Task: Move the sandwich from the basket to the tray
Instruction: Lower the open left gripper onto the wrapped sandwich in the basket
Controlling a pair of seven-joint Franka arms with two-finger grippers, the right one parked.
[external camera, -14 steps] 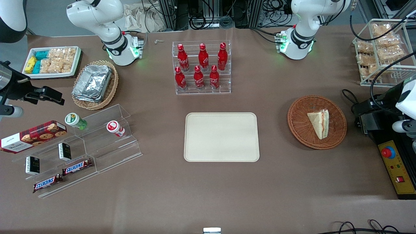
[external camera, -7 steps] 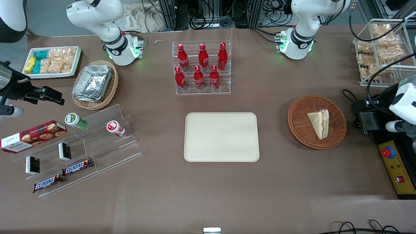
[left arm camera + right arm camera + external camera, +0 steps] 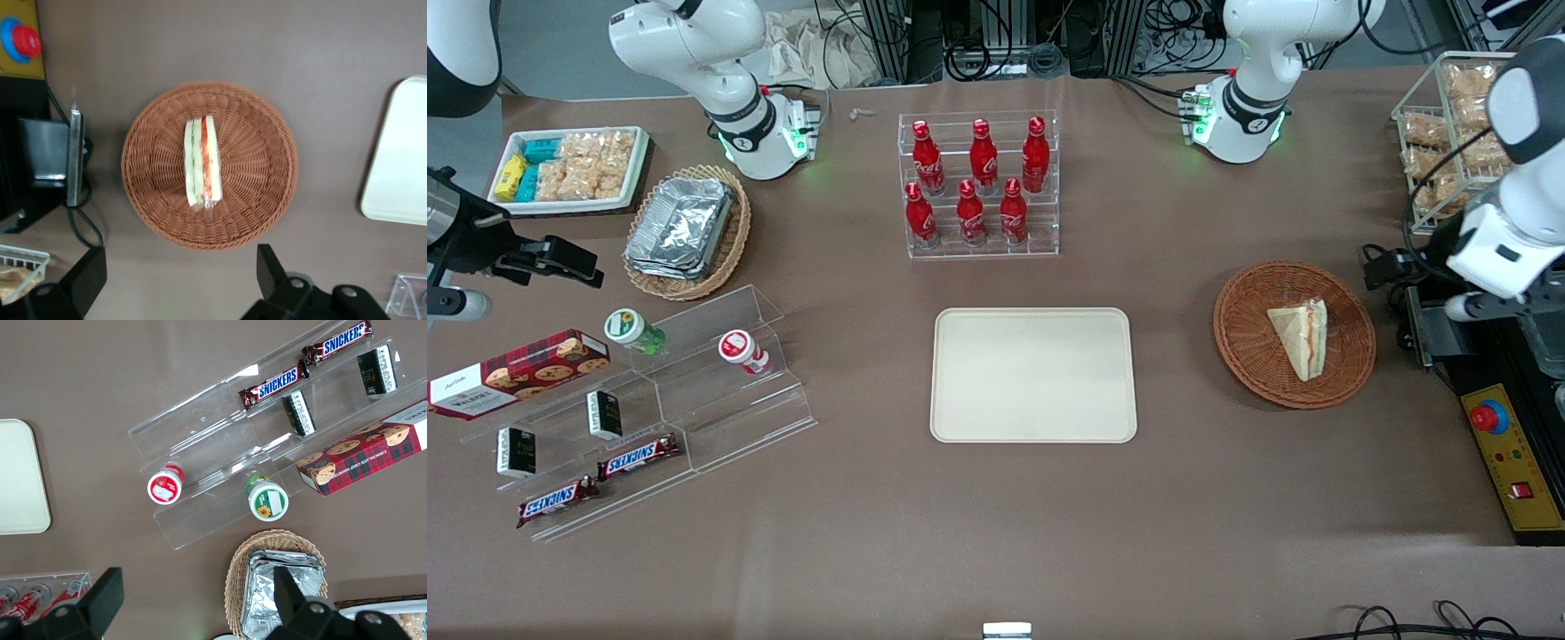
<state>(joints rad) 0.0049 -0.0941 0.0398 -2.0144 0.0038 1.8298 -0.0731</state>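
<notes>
Hovering gripper [image 3: 180,280] above basket [image 3: 267,200], fingers spread wide, empty | sandwich [image 3: 203,161] in basket | tray [image 3: 1034,374] bare

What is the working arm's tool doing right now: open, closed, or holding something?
Left tool: open, holding nothing, above the basket with the sandwich lying in it.

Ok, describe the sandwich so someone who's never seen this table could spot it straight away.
Start at the big cream tray mid-table, then look toward the working arm's end to the round reddish-brown wicker basket. The sandwich lies in it: the only pale triangular wedge there, red and green filling along its cut edge. The gripper hangs open above the basket.
</notes>
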